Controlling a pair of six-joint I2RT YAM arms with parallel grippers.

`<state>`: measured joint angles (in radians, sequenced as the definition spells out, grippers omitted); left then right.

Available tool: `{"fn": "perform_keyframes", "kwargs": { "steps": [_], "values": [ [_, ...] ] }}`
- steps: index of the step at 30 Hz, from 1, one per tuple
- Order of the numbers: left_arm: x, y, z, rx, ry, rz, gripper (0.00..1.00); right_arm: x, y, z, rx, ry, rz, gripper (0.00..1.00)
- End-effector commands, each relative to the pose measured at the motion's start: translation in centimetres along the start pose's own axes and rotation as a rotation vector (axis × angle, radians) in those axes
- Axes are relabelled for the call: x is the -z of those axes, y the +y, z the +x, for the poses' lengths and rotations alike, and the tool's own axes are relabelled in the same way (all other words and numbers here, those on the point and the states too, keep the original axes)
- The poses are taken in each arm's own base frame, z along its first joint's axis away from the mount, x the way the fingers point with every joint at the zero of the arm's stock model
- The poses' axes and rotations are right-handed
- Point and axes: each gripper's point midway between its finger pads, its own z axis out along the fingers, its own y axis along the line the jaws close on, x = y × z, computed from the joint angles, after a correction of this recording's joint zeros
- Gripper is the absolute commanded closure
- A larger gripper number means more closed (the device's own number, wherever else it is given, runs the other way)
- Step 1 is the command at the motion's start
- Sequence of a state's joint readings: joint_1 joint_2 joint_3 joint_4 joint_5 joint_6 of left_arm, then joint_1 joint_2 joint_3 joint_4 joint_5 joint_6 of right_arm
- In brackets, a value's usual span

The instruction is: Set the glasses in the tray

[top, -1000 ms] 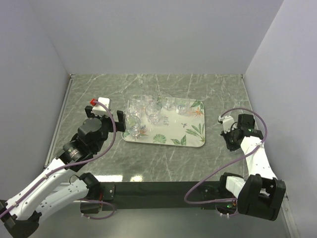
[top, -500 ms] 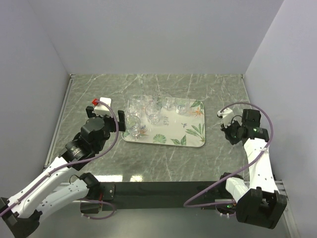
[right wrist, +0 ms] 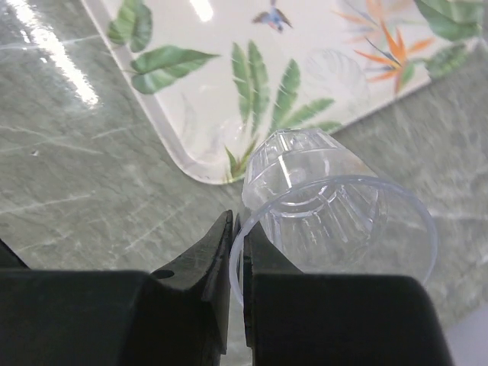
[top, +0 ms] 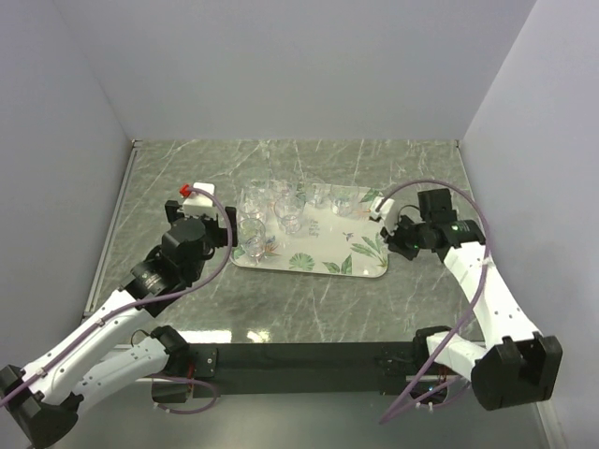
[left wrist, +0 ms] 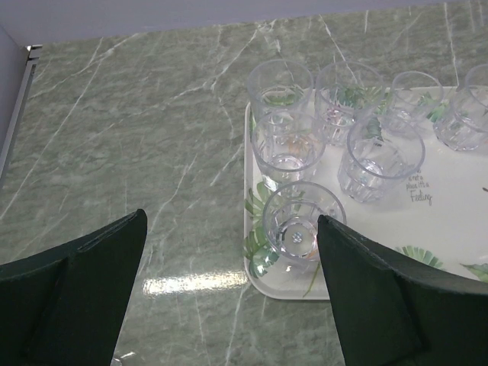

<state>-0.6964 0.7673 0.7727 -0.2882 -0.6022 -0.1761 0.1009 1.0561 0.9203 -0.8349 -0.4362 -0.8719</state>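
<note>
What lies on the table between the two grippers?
The top view shows the tray between the left gripper and the right gripper, which holds a glass; other glasses stand on its left half.

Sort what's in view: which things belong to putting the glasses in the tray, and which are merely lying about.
Job: tray; glasses standing on it; glass pinched in right gripper.
Just backdrop: marbled table; grey walls.
</note>
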Motion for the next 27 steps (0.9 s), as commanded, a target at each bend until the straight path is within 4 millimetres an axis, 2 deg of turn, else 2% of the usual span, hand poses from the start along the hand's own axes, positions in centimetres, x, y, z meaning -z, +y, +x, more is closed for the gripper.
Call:
{"fn": "perform_keyframes", "kwargs": {
  "steps": [1, 10, 13, 16, 19, 22, 27],
  "values": [
    [-0.3, 0.4, -0.9, 0.006, -0.035, -0.025, 0.01, -0.2, -1.6, -3.7, 0.088, -0.073, 0.03, 1.0],
    [-0.8, 0.5, -0.4, -0.005, -0.018, -0.039, 0.01, -4.3, -2.1, -5.5, 0.151, -0.016, -0.022, 1.0],
    [-0.8, 0.6, -0.5, -0.004, -0.017, -0.042, 0.01, -5.2, -2.8, -6.1, 0.16, 0.003, -0.008, 1.0],
    [-0.9, 0.6, -0.4, -0.006, -0.016, -0.044, 0.01, -7.2, -3.2, -6.2, 0.166, 0.048, -0.016, 1.0],
    [-0.8, 0.7, -0.5, -0.004, -0.019, -0.045, 0.01, -8.3, -3.9, -7.0, 0.177, 0.069, 0.006, 1.0],
    [-0.8, 0.8, -0.4, -0.004, -0.019, -0.048, 0.01, -10.1, -4.2, -6.9, 0.178, 0.117, -0.006, 0.98],
    [-0.7, 0.9, -0.6, 0.001, -0.027, -0.052, 0.01, -11.5, -4.3, -6.9, 0.182, 0.146, -0.009, 0.97]
  ]
}}
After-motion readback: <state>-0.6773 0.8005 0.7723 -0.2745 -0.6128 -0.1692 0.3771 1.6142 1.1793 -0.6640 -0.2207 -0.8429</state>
